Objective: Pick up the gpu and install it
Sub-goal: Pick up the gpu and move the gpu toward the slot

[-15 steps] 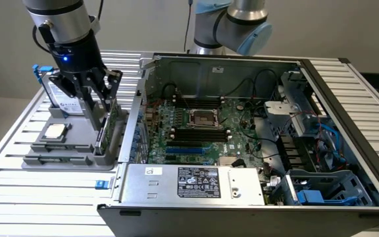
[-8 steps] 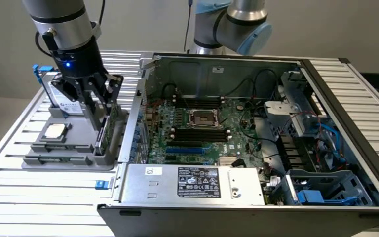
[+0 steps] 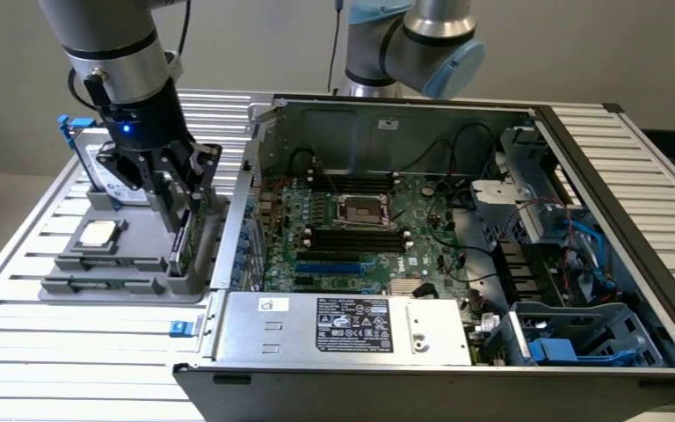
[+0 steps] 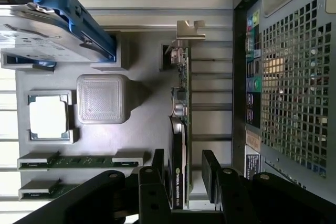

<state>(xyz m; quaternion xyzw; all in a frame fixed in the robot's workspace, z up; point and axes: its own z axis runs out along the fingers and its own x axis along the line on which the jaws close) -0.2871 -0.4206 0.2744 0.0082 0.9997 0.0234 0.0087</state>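
Gpu [image 4: 181, 95] stands on edge in the grey holder [image 4: 142, 129] beside the computer case [image 4: 294, 77] — its long axis runs straight out from the gripper [image 4: 184, 161], whose spread fingers straddle one end, apparently without touching it.

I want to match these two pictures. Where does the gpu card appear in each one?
Exterior view: the gpu stands on edge in the gray holder at the exterior view's left, under the gripper, beside the computer case.
Wrist view: the gpu stands between the open gripper's two fingers, near the case's perforated wall.
Shared landmark: the square silver CPU chip, seated in the same holder.
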